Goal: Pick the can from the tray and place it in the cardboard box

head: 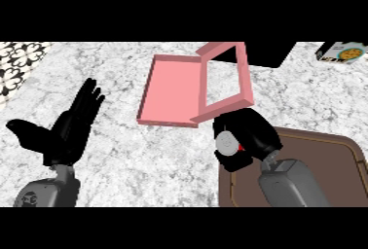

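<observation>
My right hand [248, 136] is curled round the can [229, 143], whose pale round end and a bit of red show between the fingers. The hand sits over the far left corner of the dark brown tray [323, 160], just near the front right corner of the pink box [173, 90]. The box lies open on the marble counter with its lid [230, 78] standing up on its right side. My left hand [68, 129] rests open at the left, fingers up, holding nothing.
A small printed carton [342, 52] stands at the far right corner of the counter. A black block [262, 53] lies behind the box lid. A patterned tile strip [18, 63] runs along the far left edge.
</observation>
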`<state>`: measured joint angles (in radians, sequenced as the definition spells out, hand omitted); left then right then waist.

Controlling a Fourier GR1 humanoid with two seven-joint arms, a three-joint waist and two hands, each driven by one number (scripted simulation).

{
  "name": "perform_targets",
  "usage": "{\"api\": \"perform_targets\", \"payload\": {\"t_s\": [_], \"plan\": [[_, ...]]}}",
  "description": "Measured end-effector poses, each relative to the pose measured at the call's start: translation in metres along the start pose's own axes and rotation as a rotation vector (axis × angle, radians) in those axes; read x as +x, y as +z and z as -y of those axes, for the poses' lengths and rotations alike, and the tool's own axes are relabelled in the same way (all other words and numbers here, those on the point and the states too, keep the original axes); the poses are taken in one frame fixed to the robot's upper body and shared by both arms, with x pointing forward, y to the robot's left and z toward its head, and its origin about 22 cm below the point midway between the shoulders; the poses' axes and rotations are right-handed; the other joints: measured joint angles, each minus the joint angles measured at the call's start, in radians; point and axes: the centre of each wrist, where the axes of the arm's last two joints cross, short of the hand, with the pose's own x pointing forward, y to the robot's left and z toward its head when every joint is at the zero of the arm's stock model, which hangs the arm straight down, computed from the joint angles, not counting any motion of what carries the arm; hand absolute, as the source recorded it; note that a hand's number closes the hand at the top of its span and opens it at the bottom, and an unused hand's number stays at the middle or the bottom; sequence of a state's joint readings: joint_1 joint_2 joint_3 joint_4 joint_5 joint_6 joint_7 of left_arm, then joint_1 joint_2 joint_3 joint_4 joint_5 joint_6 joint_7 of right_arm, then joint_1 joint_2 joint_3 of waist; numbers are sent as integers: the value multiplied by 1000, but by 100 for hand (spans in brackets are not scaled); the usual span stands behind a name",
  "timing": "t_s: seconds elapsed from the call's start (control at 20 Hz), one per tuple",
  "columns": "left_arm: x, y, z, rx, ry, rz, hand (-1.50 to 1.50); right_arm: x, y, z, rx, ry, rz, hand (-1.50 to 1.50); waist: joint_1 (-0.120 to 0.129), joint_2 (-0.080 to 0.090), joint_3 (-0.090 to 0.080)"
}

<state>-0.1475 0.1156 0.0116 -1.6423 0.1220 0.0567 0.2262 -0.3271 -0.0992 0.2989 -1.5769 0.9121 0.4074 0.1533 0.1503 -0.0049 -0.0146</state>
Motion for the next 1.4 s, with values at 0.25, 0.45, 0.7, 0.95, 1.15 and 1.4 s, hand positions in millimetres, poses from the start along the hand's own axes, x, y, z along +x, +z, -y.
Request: {"api": "perform_targets", "payload": {"t_s": [0.25, 0.45, 0.7, 0.95, 1.15, 1.4], "plan": [[3, -5, 12, -48, 0, 1, 0, 73, -19, -6, -69, 156, 48, 150, 34, 1, 3], [4, -9, 18, -68, 1, -2, 0, 117, -23, -8, -139, 259, 64, 150, 49, 1, 5], [4, -12, 25, -82, 6, -4, 0, 150, -21, -1, -302, 232, 28, 150, 52, 4, 8], [2, -14, 28, -78, 7, -12, 0, 175, -19, 11, -484, 167, -61, 150, 39, -1, 8], [1, -16, 27, -64, 1, -13, 0, 194, -22, 25, -608, 141, -114, 150, 27, -1, 7], [3, -19, 25, -54, -2, -6, 0, 207, -36, 42, -672, 145, -159, 150, 22, 5, 7]]}}
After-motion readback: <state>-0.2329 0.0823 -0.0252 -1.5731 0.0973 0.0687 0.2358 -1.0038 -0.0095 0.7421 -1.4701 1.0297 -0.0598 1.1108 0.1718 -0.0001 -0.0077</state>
